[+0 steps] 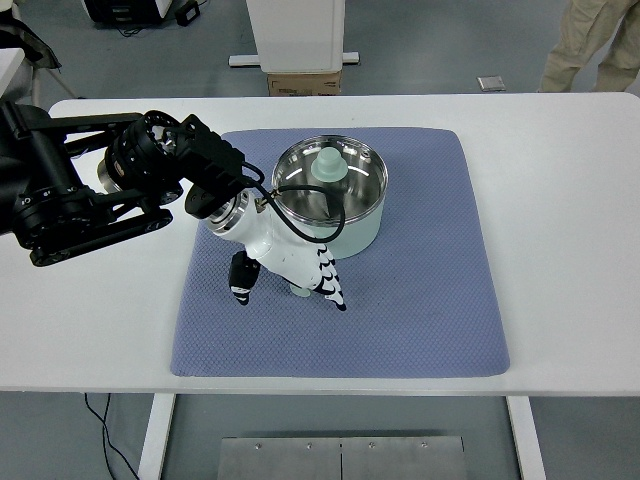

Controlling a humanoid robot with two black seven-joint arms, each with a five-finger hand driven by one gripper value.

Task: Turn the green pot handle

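A pale green pot point(355, 228) with a shiny steel inside stands on the blue mat point(430, 290), a little behind its middle. A pale green cone-shaped knob point(327, 167) sits on top of the pot's clear lid. My left hand point(288, 283), white with black-tipped fingers point(333, 290), lies against the pot's near-left side, fingers spread and pointing toward the table's near edge, holding nothing. The pot's handle is partly hidden by the hand. A pale stub shows under the palm, and it is part of the handle. A black cable loops over the pot's rim.
The black left arm point(90, 195) stretches in over the white table's point(570, 220) left part. A person's beige trouser legs point(590, 40) stand beyond the far right corner. A cardboard box point(303, 83) sits on the floor behind the table.
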